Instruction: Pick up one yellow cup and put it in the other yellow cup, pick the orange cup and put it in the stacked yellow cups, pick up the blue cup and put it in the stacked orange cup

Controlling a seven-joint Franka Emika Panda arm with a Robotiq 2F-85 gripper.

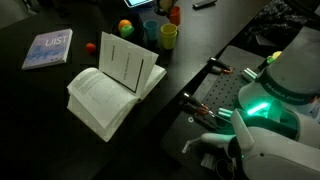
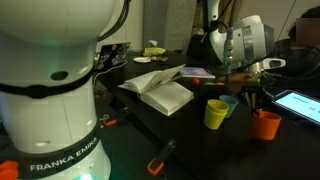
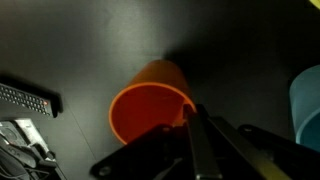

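Note:
The orange cup (image 3: pixel 148 100) stands upright on the dark table, its open mouth facing the wrist camera. It also shows in both exterior views (image 2: pixel 266 125) (image 1: pixel 173 14). My gripper (image 3: pixel 195 112) is directly over it with its fingers drawn together on the near rim. In an exterior view the gripper (image 2: pixel 257 98) hangs just above the cup. The stacked yellow cups (image 2: pixel 216 114) (image 1: pixel 168 36) stand a short way off. The blue cup (image 2: pixel 231 103) (image 1: pixel 150 28) (image 3: pixel 308 105) is right beside them.
An open white book (image 1: pixel 112 85) (image 2: pixel 160 92) lies mid-table. A pale booklet (image 1: pixel 47 48), a tiny orange ball (image 1: pixel 90 46) and a red-green-yellow ball (image 1: pixel 125 27) lie beyond it. A tablet (image 2: pixel 300 105) sits near the orange cup. The robot base (image 2: pixel 55 110) fills the foreground.

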